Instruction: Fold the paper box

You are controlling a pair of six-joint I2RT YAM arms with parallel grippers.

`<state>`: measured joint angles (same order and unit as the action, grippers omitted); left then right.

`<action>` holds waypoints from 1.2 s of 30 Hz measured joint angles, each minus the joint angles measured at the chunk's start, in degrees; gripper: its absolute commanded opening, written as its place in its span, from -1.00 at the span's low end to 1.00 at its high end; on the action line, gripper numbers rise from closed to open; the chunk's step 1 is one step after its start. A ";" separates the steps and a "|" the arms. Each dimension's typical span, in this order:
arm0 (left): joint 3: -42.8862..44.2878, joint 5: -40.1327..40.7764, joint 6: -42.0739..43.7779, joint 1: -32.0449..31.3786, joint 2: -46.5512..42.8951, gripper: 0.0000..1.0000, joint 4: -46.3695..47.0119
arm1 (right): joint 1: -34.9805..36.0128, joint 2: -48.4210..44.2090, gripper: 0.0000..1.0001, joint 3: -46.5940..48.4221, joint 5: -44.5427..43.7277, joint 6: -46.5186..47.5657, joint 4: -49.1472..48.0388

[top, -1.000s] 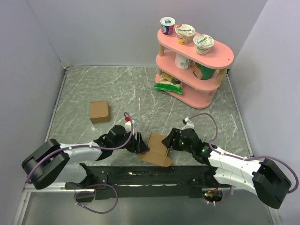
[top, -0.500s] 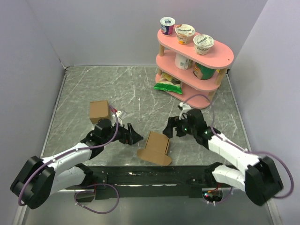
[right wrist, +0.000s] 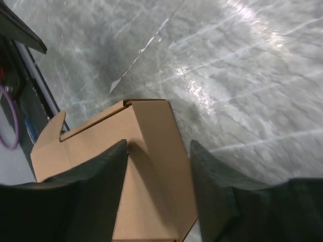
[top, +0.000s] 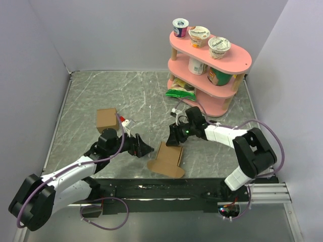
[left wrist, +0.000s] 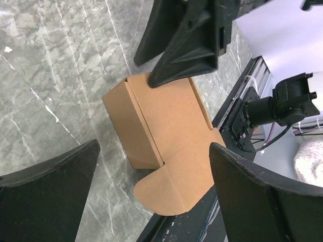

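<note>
Paper box [top: 166,160] is seen partly folded at the table's near edge, just beyond the black rail [top: 151,189], with its rounded flap lying flat toward that rail. It is judged light and thin, stiff only across its panels, and likely to skid unless pinned; the free flap edges are best taken. The left gripper [top: 146,149] is held wide and empty beside it. The right gripper [top: 174,140] is set astride its far end, and whether card is pinched cannot be told. Farther back on the grey marbled table [top: 101,96] stand a cardboard cube [top: 106,119] and a pink shelf [top: 237,63] of yoghurt cups [top: 200,35], enclosed by pale walls.
</note>
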<state>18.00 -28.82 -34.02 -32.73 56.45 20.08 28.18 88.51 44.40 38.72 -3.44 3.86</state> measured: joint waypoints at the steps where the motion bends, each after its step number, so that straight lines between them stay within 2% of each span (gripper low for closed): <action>1: 0.00 -0.07 0.20 0.02 0.00 0.93 0.00 | -0.02 1.27 -0.16 0.52 1.42 -0.15 -0.02; 2: 0.00 -0.13 0.39 0.04 0.00 0.93 0.02 | -0.07 2.29 -0.28 1.16 2.82 -0.13 -0.09; 4: 0.00 -0.35 0.68 0.04 0.07 0.93 0.20 | -0.11 3.98 -0.34 2.62 4.66 -0.22 -0.33; 9: -0.59 -1.92 1.88 0.04 1.05 0.93 2.21 | -1.16 8.48 -0.65 5.31 9.18 -1.29 -1.73; 18: -1.20 -2.86 3.02 0.04 0.13 0.92 3.93 | -6.73 18.73 -0.68 11.91 14.49 -3.04 -0.26; 27: -1.11 3.32 3.67 0.04 -3.87 0.92 4.85 | -7.61 22.29 -0.55 12.28 12.46 -2.84 1.99; 36: -0.44 4.52 3.91 0.48 5.51 0.92 11.28 | -7.98 18.62 -0.11 11.63 8.02 -2.93 2.08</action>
<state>17.56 -24.29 -30.11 -32.25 61.95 31.35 20.21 107.13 56.03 46.74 -6.37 5.93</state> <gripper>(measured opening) 0.961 0.401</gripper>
